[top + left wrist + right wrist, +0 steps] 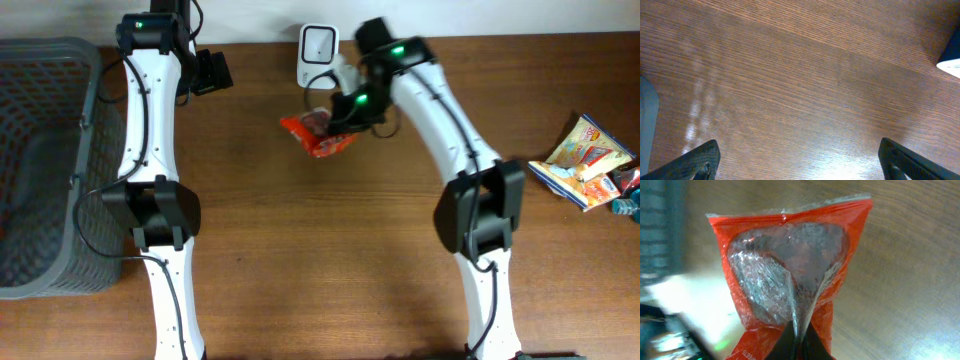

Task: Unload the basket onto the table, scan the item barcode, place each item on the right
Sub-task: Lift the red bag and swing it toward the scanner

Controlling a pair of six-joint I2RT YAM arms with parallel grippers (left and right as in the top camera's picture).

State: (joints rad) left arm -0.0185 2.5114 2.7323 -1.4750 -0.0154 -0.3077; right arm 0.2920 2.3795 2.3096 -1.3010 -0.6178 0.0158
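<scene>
**Inspector:** Casing?

**Assessor:** Left arm (150, 120) and right arm (440, 115): white shells, each with a black joint housing (160, 210) midway along.

**Inspector:** Indicators?

**Assessor:** One green light (140, 24) lit on the left arm, two on the right.

**Inspector:** Wiring?

**Assessor:** A thin black cable (76, 215) loops outside the left arm's shell.

**Inspector:** Left gripper (799, 147)?

**Assessor:** Its fingers (697, 161) are matte black and tapered.

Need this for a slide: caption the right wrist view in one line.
Right tool shut on a red snack bag with a clear window, wooden table behind.
</scene>
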